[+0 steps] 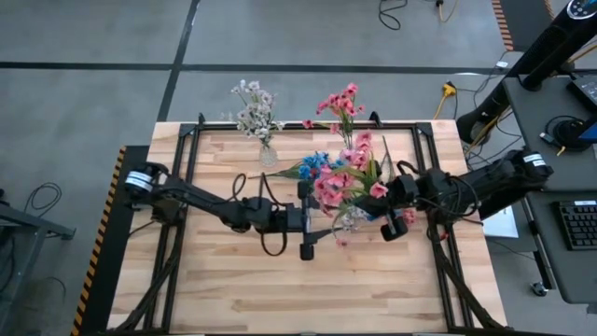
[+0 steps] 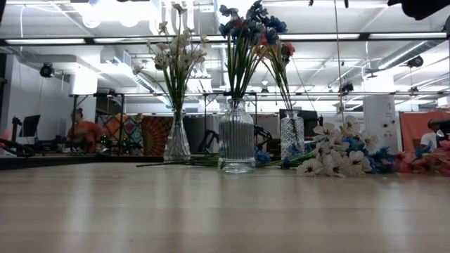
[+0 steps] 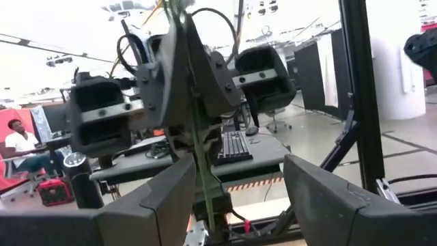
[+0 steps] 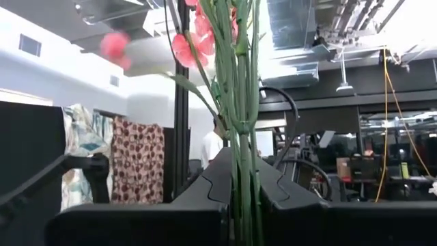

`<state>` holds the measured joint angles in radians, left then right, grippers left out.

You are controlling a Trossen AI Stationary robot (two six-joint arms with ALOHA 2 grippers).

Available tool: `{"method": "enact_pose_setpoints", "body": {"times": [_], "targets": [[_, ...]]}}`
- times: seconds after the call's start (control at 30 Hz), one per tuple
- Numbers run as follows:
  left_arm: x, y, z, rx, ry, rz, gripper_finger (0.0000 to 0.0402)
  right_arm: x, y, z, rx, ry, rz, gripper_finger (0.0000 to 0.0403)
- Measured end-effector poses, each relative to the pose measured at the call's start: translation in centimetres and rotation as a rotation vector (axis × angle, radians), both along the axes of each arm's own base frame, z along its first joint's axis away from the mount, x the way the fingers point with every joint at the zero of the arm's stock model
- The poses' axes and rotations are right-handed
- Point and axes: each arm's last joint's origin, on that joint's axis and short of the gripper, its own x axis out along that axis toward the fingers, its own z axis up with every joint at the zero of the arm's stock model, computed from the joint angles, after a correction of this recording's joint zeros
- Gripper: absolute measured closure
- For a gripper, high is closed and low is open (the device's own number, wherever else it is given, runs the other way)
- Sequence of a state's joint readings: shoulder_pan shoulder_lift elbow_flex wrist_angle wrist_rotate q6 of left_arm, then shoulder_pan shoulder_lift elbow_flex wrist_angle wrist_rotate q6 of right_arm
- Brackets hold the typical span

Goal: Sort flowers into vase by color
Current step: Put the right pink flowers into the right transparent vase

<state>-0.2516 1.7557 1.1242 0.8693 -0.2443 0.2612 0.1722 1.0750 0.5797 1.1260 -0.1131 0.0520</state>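
The left tool (image 1: pixel 320 218) stands with its fingers apart beside the pink flowers (image 1: pixel 338 182), a stem passing between its fingers (image 3: pixel 160 198) untouched. The right tool (image 4: pixel 240 198) is clamped on the bunch of green stems (image 4: pixel 242 147). To do the handover well, the left should move in slowly and close on the stems, while the right holds the bunch upright over the table (image 1: pixel 233 289).

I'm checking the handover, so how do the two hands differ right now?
The left hand is open around a green stem; the right hand is shut on the stems of pink flowers. The left reaches in from the left side, the right from the right. Both meet at mid-table.
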Motion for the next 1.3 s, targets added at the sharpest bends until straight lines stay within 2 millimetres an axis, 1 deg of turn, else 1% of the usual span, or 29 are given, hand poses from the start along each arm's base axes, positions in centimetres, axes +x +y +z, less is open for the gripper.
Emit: {"method": "enact_pose_setpoints", "body": {"times": [0.2,0.3,0.5,0.63,0.83,0.9,0.97,1.03,1.13,1.17,1.2,1.3], "targets": [[2.4,-0.2,-0.6,0.018,0.006,0.018,0.0196,1.1,0.2,0.0,-0.007,0.001,0.019,0.0391],[3.1,-0.1,-0.7,0.016,0.003,0.028,0.0196,1.4,0.4,0.1,-0.012,0.004,0.046,0.0391],[4.0,0.1,-0.9,0.005,0.009,0.036,0.0196,1.4,0.4,0.2,-0.015,-0.001,0.053,0.0391],[4.6,0.7,-0.9,-0.016,0.006,0.047,0.0196,1.5,0.4,0.2,-0.012,-0.02,0.053,0.0391],[5.1,0.8,-0.9,0.001,0.007,0.055,0.0201,2.0,0.5,-0.2,-0.019,-0.05,0.045,0.0391],[5.1,0.8,-0.9,0.01,0.008,0.056,0.0217,2.0,0.5,-0.2,-0.021,-0.049,0.044,0.0391],[5.1,0.8,-0.9,0.011,0.009,0.056,0.0248,2.0,0.5,-0.2,-0.022,-0.049,0.043,0.039],[5.1,0.8,-1.0,0.012,0.011,0.056,0.0292,2.0,0.5,-0.2,-0.03,-0.055,0.037,0.039],[5.1,0.8,-1.0,0.013,0.016,0.057,0.0369,1.9,0.5,-0.1,-0.035,-0.064,0.033,0.039],[5.1,0.8,-1.1,0.013,0.018,0.058,0.0385,1.9,0.5,-0.1,-0.038,-0.064,0.031,0.039],[5.1,0.8,-1.1,0.012,0.018,0.057,0.0391,1.9,0.5,-0.1,-0.039,-0.064,0.031,0.039],[5.2,0.9,-1.1,0.011,0.025,0.072,0.0382,2.0,0.5,-0.2,-0.04,-0.063,0.03,0.039]]}}
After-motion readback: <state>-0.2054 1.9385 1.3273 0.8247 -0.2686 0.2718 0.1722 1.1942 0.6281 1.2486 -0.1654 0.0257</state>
